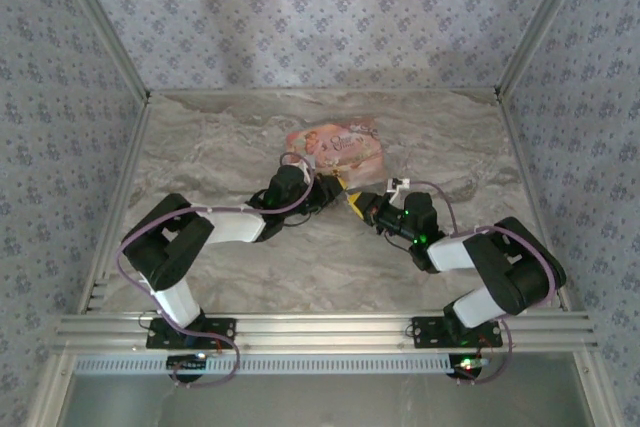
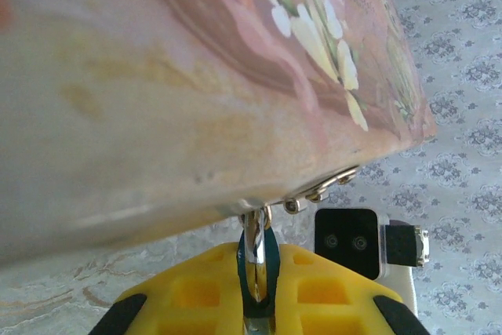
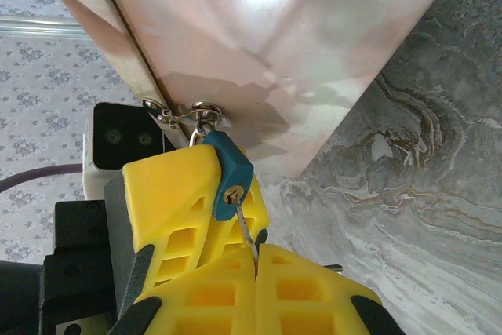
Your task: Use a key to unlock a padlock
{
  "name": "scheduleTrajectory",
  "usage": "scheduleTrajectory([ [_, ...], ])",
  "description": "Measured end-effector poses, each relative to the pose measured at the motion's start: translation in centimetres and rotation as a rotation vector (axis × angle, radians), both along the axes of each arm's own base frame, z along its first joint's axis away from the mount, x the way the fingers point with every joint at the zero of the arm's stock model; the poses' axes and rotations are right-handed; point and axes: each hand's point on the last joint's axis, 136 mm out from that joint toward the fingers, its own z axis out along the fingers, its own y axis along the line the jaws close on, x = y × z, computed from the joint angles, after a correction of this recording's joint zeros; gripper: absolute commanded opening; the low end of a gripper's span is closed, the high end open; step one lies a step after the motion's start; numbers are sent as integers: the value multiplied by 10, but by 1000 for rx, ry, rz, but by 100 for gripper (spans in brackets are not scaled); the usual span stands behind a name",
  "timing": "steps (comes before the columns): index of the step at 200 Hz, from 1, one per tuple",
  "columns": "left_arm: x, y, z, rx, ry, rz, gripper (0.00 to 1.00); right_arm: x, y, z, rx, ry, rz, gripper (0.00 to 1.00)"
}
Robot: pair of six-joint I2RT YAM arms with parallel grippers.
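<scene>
Starting at the left gripper (image 2: 257,297): clamps narrow jaws on the padlock (image 3: 229,164), pinching its flat sides. Probably done to stop it swinging and to keep the keyhole facing the other arm. Hangs by its shackle from the hasp ring (image 3: 205,111) at the lower edge of the pink tin (image 2: 157,76), itself lying on the worktop (image 3: 423,194).

Further right, seated in the keyhole: the key (image 3: 245,225), a thin silvery blade. Pinched in the fully closed jaws of the right gripper (image 3: 256,263) and lined up with the lock's axis, presumably ready for turning. No sign yet of a sprung shackle.

Hard to judge how deep the blade sits, or whether turned at all. Hidden between the closed jaws: the key's head. Cut off in the left wrist view: most of the blue body, seen edge-on. Too small from above to separate lock from key.
</scene>
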Motion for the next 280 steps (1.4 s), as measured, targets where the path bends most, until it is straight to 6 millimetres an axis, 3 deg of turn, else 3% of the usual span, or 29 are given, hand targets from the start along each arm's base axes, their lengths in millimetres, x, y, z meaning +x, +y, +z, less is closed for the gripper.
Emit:
scheduleTrajectory([
  [131,3,0,3,-13,-14,5,0,7,-1,8,34,16,3,0],
  [280,8,3,2,-15,-20,21,0,17,1,1,223,233,-21,0],
])
